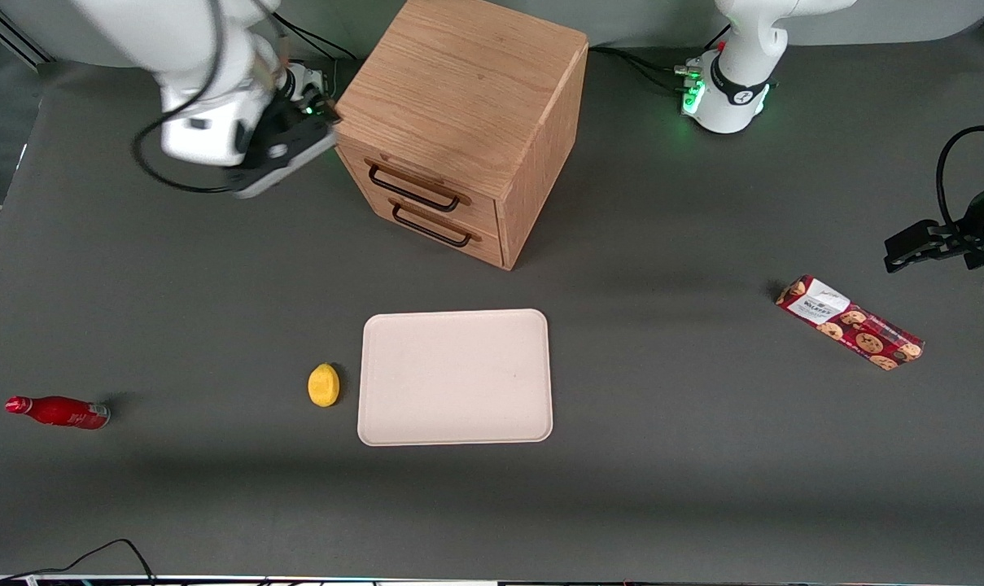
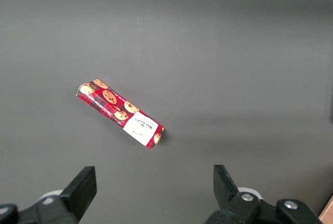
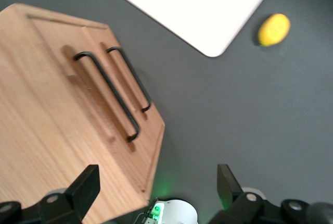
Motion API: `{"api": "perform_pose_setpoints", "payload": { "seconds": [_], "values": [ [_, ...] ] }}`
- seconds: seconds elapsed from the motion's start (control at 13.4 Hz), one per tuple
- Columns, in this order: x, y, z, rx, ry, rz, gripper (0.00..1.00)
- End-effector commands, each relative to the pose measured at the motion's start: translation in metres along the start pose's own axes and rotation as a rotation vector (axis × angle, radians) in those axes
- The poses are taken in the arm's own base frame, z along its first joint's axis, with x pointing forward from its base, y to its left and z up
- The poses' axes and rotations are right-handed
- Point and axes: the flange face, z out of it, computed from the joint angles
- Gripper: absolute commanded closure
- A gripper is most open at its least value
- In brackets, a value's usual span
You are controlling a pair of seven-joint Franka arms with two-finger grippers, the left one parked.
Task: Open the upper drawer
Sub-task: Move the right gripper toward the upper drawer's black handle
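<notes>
Grey worktop [image 1: 662,244] carries the oak cabinet [image 1: 467,98]; its upper drawer [image 1: 414,183] is shut. Jaws open, the gripper [image 1: 284,159] hovers beside the cabinet's corner: approach step. Next, align with the upper handle [image 3: 106,91].

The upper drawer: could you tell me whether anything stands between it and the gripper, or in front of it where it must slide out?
Nothing visible does. The gripper, fingers open, hangs beside the cabinet. The table before the upper drawer is bare up to the tray.
</notes>
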Motion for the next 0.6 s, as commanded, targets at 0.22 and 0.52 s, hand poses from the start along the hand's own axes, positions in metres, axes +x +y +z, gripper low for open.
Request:
{"api": "perform_pose_setpoints", "payload": {
  "seconds": [0.22,0.52],
  "values": [
    [0.024,0.007,0.018,0.164,-0.02,-0.005,0.0],
    [0.044,0.008,0.047,0.297,-0.065,-0.012,0.0]
  ]
}}
